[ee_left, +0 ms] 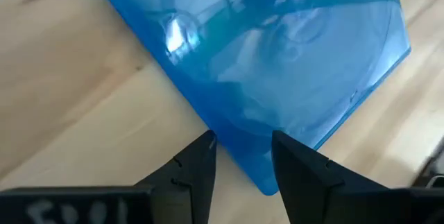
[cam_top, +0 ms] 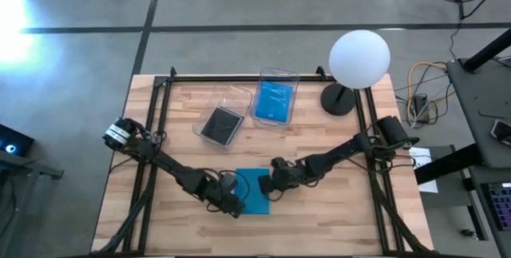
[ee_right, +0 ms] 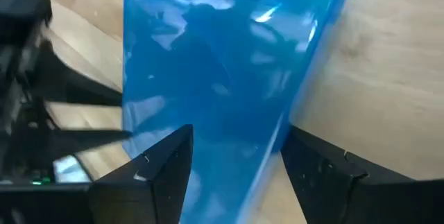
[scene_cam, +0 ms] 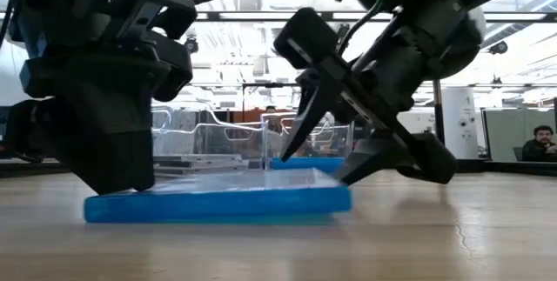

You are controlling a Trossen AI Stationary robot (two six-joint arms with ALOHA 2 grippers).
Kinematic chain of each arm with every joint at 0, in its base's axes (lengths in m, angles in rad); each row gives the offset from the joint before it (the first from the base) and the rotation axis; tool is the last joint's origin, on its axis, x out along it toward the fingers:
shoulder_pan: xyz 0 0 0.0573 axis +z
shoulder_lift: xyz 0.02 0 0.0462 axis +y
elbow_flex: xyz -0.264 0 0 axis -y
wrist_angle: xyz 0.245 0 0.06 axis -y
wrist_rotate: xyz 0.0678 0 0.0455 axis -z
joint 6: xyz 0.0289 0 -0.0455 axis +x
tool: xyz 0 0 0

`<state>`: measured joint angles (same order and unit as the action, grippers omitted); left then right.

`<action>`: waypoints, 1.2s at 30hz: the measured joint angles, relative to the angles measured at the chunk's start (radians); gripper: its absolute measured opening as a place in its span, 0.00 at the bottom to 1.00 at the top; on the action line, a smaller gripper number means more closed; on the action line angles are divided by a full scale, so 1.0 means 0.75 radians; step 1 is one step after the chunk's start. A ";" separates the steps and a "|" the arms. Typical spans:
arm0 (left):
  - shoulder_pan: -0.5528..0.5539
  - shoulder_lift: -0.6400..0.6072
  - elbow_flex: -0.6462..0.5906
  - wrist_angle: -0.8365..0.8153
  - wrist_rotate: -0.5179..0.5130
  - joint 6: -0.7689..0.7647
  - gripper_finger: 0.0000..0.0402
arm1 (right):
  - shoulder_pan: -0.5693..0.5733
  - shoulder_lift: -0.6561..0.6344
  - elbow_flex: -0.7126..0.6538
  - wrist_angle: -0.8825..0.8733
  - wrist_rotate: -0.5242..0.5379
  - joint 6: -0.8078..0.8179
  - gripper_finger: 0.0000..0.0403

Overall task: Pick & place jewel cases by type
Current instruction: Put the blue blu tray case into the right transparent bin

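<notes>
A bright blue jewel case [cam_top: 254, 192] lies flat on the wooden table near its front middle, also seen in the low view [scene_cam: 218, 201]. My left gripper [ee_left: 243, 148] is open and comes down slanting at the case's near left corner [ee_left: 267, 182], which shows between its fingertips. My right gripper [ee_right: 239, 148] is open wider, slanting down over the case's right edge [ee_right: 277, 141], one finger on either side of it. In the low view its fingers [scene_cam: 300, 133] hang just above the case's right end. Another blue case [cam_top: 274, 102] and a dark case [cam_top: 220, 124] lie in bins. My left gripper stands with its fingertips [ee_left: 201, 151] at the blue case's near left corner [ee_left: 267, 182], slanting down from the table's left. Whether they touch the case I cannot tell. The case lies flat on the table.
Two clear bins stand at the back: the left one [cam_top: 239, 98] holds the dark case, the right one [cam_top: 278, 74] the blue case. A white globe lamp [cam_top: 359, 58] stands at the back right. Bare wood lies along the table's near edge and at both sides.
</notes>
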<state>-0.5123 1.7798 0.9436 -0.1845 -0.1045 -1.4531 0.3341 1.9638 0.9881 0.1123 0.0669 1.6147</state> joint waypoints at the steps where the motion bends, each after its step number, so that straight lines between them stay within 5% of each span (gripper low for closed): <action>1: 0.000 0.005 0.001 0.017 0.000 -0.007 0.30 | 0.000 0.017 0.002 0.005 -0.036 0.034 0.53; 16: -0.006 0.025 0.001 0.098 -0.064 -0.020 0.30 | 0.047 0.028 0.074 0.122 -0.016 -0.159 0.49; 22: -0.063 -0.017 -0.006 0.041 -0.360 -0.016 0.30 | 0.044 -0.048 -0.016 0.142 0.040 -0.003 0.33; 30: -0.121 -0.091 -0.005 -0.134 -0.439 -0.057 0.30 | 0.047 -0.299 -0.183 0.128 0.228 0.083 0.06; 36: -0.139 -0.178 -0.004 -0.151 -0.559 -0.101 0.30 | -0.005 -0.695 -0.332 0.132 0.509 0.065 0.03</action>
<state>-0.6168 1.6467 0.9409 -0.2981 -0.5237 -1.5288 0.3304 1.4429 0.7390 0.2110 0.4490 1.6638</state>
